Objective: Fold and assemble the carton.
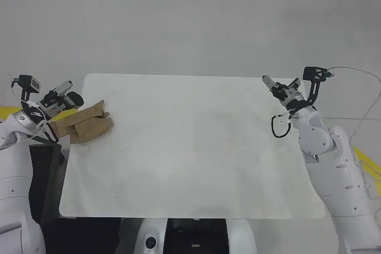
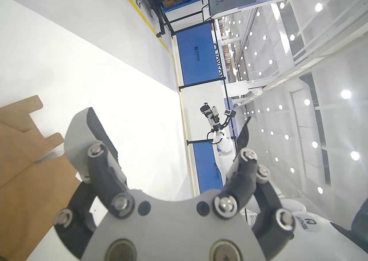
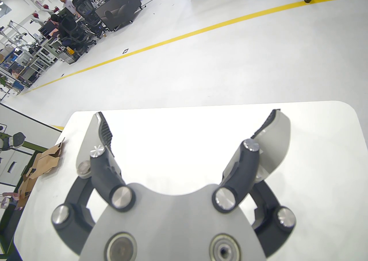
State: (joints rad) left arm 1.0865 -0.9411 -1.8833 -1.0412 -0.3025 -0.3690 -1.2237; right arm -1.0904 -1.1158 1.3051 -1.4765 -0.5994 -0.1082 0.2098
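A flat brown cardboard carton (image 1: 84,124) lies partly folded at the table's left edge, hanging a little over it. My left gripper (image 1: 65,91) hovers high above and behind the carton, open and holding nothing. In the left wrist view the carton (image 2: 26,158) sits beside the open left gripper (image 2: 169,124). My right gripper (image 1: 280,84) is raised over the table's far right corner, open and empty. The right wrist view shows its own gripper (image 3: 187,124) spread wide, with the carton (image 3: 43,163) far across the white table (image 3: 184,141).
The white table (image 1: 190,159) spans the middle of the top view, with rounded corners. A black cable loop (image 1: 278,126) hangs off the right arm over the table's right edge. Yellow floor lines (image 3: 201,30) run beyond the table.
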